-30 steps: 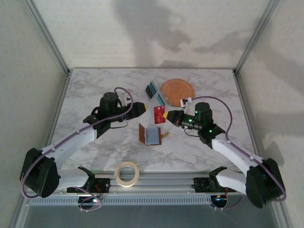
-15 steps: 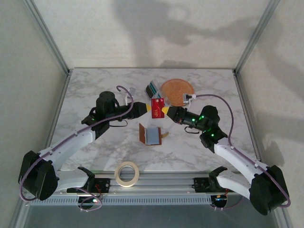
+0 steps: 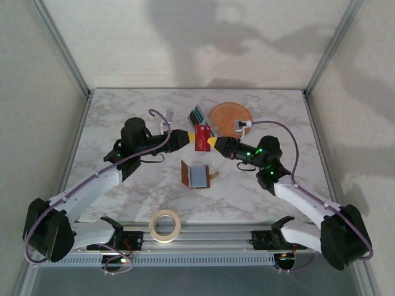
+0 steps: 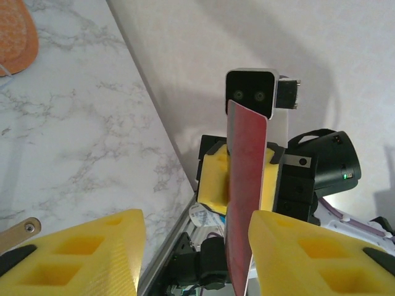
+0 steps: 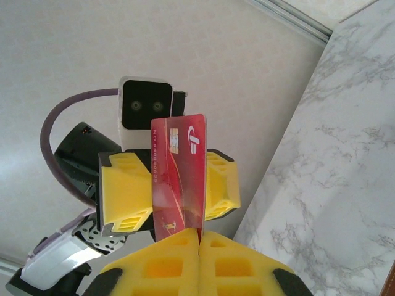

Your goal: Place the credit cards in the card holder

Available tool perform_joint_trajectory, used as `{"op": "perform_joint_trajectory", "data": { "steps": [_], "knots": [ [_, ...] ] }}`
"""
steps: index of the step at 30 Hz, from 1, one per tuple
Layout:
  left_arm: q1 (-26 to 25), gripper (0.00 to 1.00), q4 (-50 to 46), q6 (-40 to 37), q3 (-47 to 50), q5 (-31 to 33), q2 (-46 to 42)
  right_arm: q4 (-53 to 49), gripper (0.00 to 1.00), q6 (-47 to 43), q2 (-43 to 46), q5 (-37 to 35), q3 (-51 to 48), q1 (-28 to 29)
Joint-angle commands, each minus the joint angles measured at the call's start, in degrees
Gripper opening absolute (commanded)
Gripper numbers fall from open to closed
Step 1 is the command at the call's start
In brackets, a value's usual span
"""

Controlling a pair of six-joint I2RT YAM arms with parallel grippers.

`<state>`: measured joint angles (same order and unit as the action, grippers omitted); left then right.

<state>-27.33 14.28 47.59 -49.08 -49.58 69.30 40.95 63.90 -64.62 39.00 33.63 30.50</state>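
A red credit card (image 3: 203, 136) hangs in the air above the table's middle, with my right gripper (image 3: 211, 142) shut on its right edge. My left gripper (image 3: 192, 137) faces it from the left, open, its jaws either side of the card (image 4: 245, 185), which stands close to the right finger (image 4: 290, 246). The brown card holder (image 3: 186, 173) lies open on the table below, with a pale blue-grey card (image 3: 199, 176) on it. Teal cards (image 3: 197, 115) lie further back, beside the plate.
A round orange plate (image 3: 229, 117) sits at the back right, near the right arm's cable. A roll of tape (image 3: 165, 225) lies at the near edge between the arm bases. Metal frame posts and pale walls close in the marble table (image 3: 123, 117).
The right gripper has carried the red card up and toward the back. The left gripper has come in from the left and now has its jaws around the card.
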Motion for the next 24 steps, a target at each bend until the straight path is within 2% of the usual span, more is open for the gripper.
{"op": "perform_joint_trajectory", "data": {
  "steps": [1,11,14,19,24],
  "knots": [
    [-0.99,0.49,-2.51,-3.01,-2.24,-0.48,-0.84,-0.39,0.0,-1.72,0.06,2.11,1.65,1.77],
    [0.61,0.53,0.46,-1.15,-0.23,-0.47,-0.14,-1.6,0.0,-3.3,2.3,0.49,1.84,1.27],
    [0.87,0.54,-2.28,-1.36,-0.9,0.45,0.24,-2.36,0.0,-3.48,2.48,-0.33,1.7,1.11],
    [1.82,0.55,0.65,0.55,0.65,0.73,0.31,-3.31,0.0,-3.82,3.65,-2.22,0.25,0.49],
    [2.14,0.57,-0.87,0.08,0.56,1.75,0.78,-3.48,0.0,-3.67,4.1,-2.09,0.12,0.1]
  ]
}}
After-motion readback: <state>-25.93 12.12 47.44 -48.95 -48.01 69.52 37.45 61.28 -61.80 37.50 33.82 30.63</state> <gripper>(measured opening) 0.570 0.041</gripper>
